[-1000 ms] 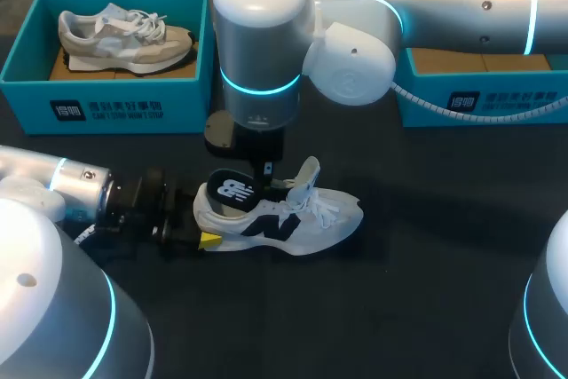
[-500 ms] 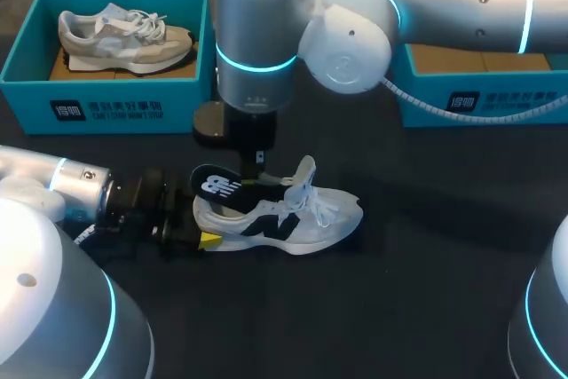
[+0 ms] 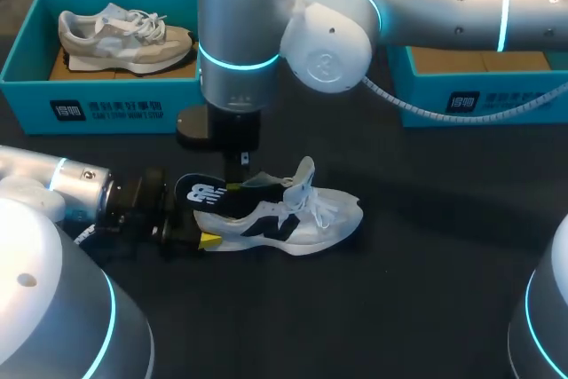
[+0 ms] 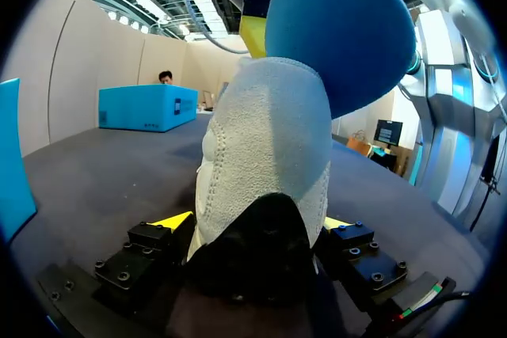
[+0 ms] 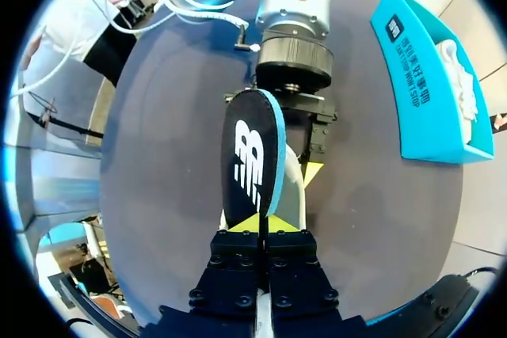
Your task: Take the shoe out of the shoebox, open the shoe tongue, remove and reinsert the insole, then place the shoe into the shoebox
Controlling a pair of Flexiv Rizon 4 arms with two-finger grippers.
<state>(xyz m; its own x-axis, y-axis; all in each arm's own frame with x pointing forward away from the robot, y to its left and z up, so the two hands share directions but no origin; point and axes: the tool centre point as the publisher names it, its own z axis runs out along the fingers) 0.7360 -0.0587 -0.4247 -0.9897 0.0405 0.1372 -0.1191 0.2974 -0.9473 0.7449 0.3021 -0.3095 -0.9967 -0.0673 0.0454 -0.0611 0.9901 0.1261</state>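
Note:
A white shoe [image 3: 293, 219] with a black side logo lies on its sole at the table's middle, toe to the right. My left gripper [image 3: 197, 235] clamps its heel [image 4: 265, 164] from both sides, yellow tips against it. My right gripper [image 3: 243, 182] reaches down from above and is shut on the black insole [image 3: 202, 194] with its white logo. The insole [image 5: 252, 156] sticks out over the heel, tilted up, its front end still inside the shoe. From the left wrist, the insole's blue underside [image 4: 341, 29] rises above the heel.
A teal shoebox [image 3: 27, 86] at the back left holds a second, beige-and-white shoe [image 3: 124, 37]. Another teal shoebox [image 3: 479, 99] stands at the back right, partly behind my right arm. Dark tabletop lies open in front of and right of the shoe.
My right arm has shifted left, drawing the insole farther out of the shoe over the heel. The left gripper and the shoe have stayed put.

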